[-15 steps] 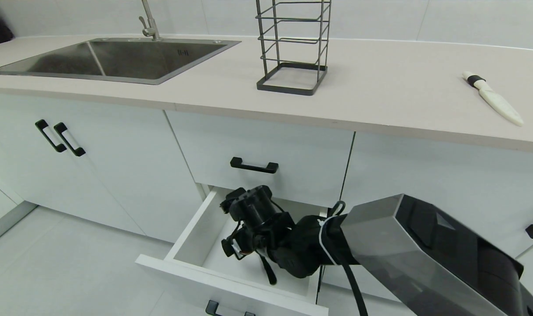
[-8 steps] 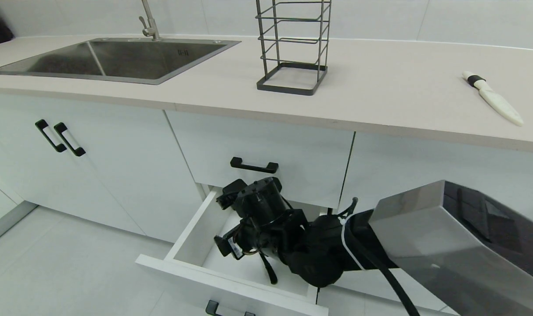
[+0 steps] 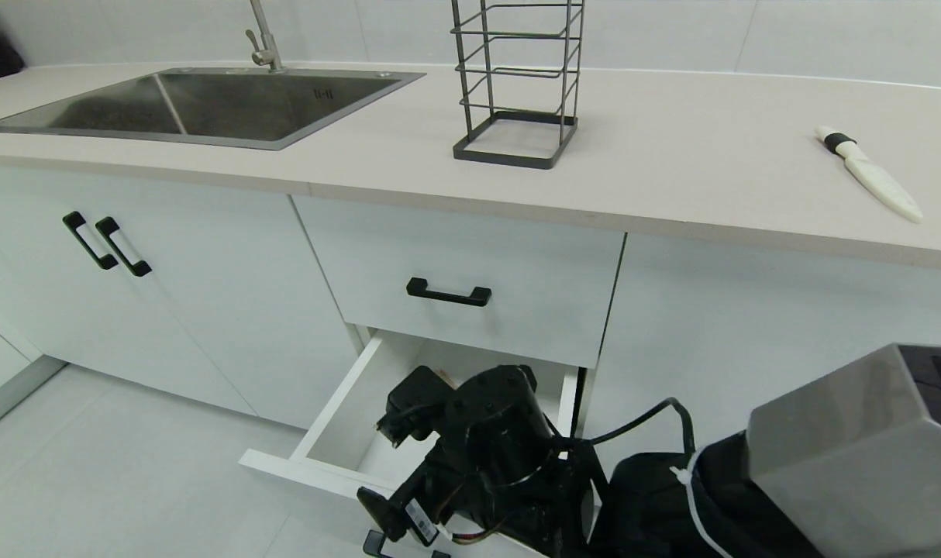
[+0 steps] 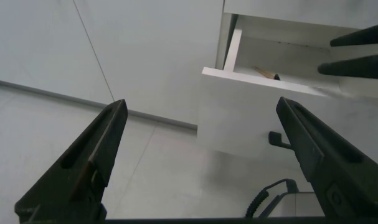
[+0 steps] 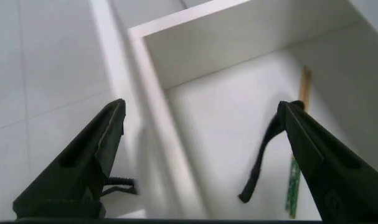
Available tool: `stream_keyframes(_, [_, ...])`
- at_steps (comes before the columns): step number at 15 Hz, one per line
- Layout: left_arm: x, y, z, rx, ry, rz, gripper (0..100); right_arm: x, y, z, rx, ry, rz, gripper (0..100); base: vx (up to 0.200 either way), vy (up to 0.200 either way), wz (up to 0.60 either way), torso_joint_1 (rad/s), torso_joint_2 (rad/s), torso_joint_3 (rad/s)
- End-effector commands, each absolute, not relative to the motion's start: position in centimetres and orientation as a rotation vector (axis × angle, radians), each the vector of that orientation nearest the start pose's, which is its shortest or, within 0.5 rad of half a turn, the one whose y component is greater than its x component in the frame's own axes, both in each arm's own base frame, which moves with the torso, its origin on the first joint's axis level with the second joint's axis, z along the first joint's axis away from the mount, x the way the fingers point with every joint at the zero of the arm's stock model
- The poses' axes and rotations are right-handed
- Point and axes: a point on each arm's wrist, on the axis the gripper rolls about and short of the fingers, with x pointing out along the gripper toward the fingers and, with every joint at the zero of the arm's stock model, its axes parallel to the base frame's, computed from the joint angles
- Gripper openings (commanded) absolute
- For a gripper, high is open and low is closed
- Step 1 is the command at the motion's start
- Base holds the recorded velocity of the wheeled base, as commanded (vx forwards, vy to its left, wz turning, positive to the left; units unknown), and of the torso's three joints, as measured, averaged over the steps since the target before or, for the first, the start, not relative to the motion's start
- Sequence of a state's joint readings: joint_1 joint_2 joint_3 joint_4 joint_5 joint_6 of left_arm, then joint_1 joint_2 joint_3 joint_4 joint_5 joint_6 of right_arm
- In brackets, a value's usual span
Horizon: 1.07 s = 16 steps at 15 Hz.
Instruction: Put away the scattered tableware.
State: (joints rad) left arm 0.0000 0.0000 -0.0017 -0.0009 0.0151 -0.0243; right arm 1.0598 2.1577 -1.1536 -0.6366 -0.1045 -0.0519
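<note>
Hanging over the front edge of the open drawer, right gripper: fingers spread wide apart. Left gripper sits low over the floor, facing the drawer's front; fingers likewise apart. Floor tile lies open to the left of the drawer.

Drawer contents: one black utensil, and something thin and wooden with a green end just beside the black one.

Upper drawer is closed.

Counter: one white knife with a black band lies flat near the right end, back from the front edge and well apart from the one wire rack. One sink at the left.
</note>
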Motion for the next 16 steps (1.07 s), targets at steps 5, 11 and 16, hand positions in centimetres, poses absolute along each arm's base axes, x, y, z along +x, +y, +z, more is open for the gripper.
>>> stream_keyframes(5, [-2.3, 0.0, 7.6, -0.025, -0.002, 0.015, 100, 16.3, 30.6, 11.6, -0.206, 0.218, 0.986, 100, 0.0, 0.0, 0.0, 0.0, 0.0, 0.0])
stream_keyframes(11, [-2.3, 0.0, 7.6, -0.025, -0.003, 0.015, 100, 16.0, 25.6, 13.9, -0.154, 0.208, 0.918, 100, 0.0, 0.0, 0.0, 0.0, 0.0, 0.0])
stream_keyframes(16, [-2.3, 0.0, 7.6, -0.025, -0.003, 0.015, 100, 12.9, 18.3, 15.0, -0.139, 0.197, 0.918, 100, 0.0, 0.0, 0.0, 0.0, 0.0, 0.0])
